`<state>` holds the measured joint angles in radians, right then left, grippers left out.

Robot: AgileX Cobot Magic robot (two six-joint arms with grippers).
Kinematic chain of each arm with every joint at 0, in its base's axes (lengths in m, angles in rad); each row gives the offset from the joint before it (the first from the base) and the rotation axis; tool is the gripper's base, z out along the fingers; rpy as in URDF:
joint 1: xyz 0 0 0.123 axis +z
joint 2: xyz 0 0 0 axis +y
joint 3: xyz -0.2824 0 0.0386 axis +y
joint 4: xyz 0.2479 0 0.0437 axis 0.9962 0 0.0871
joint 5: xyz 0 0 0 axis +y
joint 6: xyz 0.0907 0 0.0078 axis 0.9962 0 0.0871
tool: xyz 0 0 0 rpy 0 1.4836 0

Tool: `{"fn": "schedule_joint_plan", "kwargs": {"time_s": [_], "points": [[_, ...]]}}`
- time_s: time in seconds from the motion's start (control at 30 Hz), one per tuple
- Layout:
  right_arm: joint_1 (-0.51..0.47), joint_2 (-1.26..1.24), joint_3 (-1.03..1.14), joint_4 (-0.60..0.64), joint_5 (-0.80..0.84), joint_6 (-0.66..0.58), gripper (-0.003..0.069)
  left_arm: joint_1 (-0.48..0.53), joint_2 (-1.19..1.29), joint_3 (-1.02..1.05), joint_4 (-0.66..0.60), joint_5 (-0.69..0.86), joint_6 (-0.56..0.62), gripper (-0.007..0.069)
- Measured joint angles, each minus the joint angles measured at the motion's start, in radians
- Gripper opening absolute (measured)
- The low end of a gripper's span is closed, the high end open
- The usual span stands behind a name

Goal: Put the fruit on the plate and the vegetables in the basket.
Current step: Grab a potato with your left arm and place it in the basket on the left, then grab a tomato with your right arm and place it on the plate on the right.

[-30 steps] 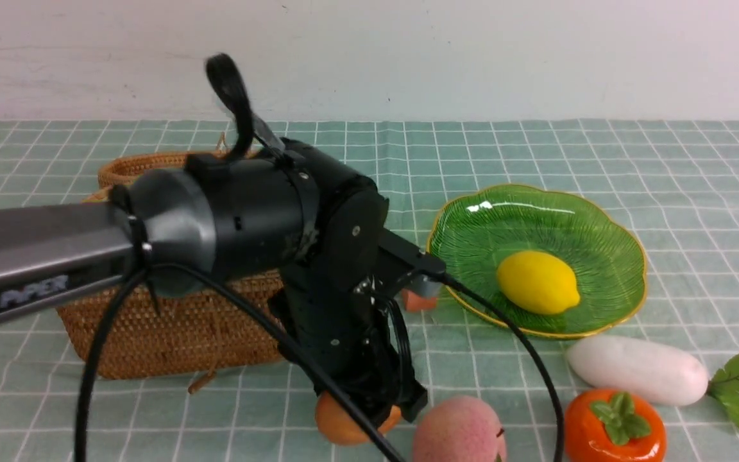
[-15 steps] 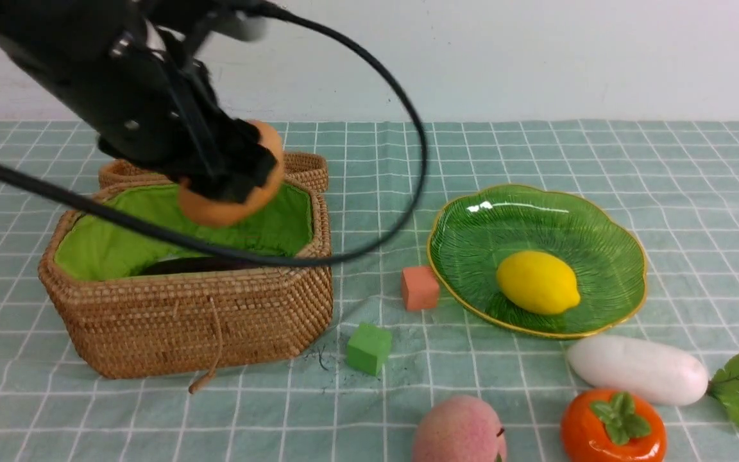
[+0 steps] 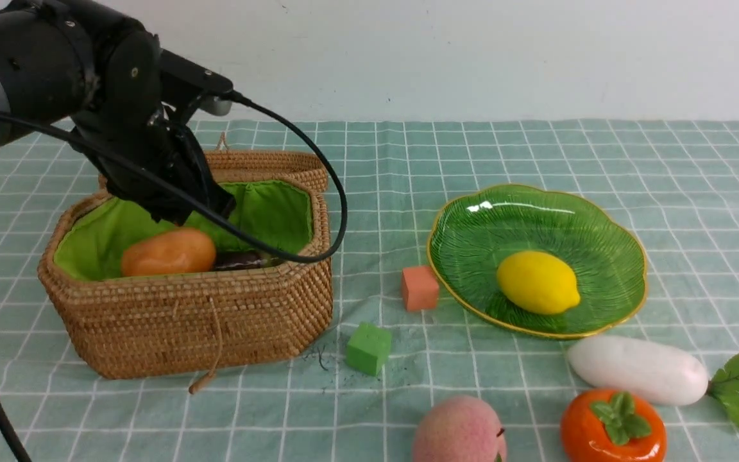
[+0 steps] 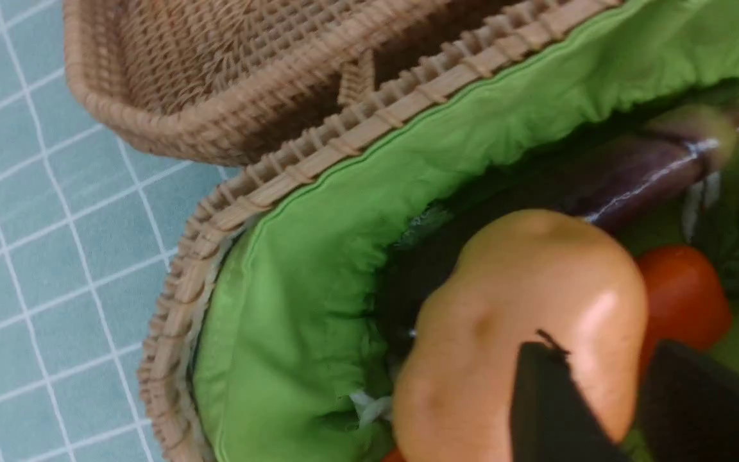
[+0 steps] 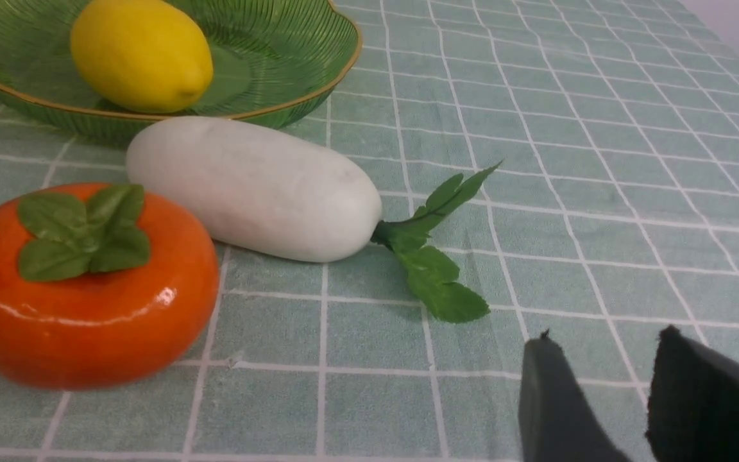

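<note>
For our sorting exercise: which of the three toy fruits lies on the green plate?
The yellow lemon: it alone lies on the green plate, while the pink peach and orange persimmon sit off it.

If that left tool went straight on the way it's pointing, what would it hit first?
Probably the potato lying in the basket; it sits right ahead of the left tool, though depth is unclear.

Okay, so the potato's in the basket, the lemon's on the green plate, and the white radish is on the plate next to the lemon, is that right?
Not quite. The white radish isn't on the plate; it lies on the tablecloth beside the plate, as the front view shows. The potato is in the basket and the lemon is on the plate.
</note>
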<state>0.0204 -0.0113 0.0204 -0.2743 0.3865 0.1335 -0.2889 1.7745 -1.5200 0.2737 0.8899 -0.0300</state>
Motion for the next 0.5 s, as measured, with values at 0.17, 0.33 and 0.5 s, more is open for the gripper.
{"fn": "schedule_joint_plan", "kwargs": {"time_s": [0.17, 0.33, 0.5], "points": [[0.0, 0.0, 0.0, 0.0, 0.0, 0.0, 0.0242, 0.0, -0.07, 0.001, -0.02, 0.027, -0.037, 0.0459], [0.0, 0.0, 0.0, 0.0, 0.0, 0.0, 0.0242, 0.0, -0.277, 0.001, -0.057, 0.149, -0.037, 0.054], [0.0, 0.0, 0.0, 0.0, 0.0, 0.0, 0.0242, 0.0, -0.492, 0.012, -0.059, 0.218, -0.038, 0.0519]]}}
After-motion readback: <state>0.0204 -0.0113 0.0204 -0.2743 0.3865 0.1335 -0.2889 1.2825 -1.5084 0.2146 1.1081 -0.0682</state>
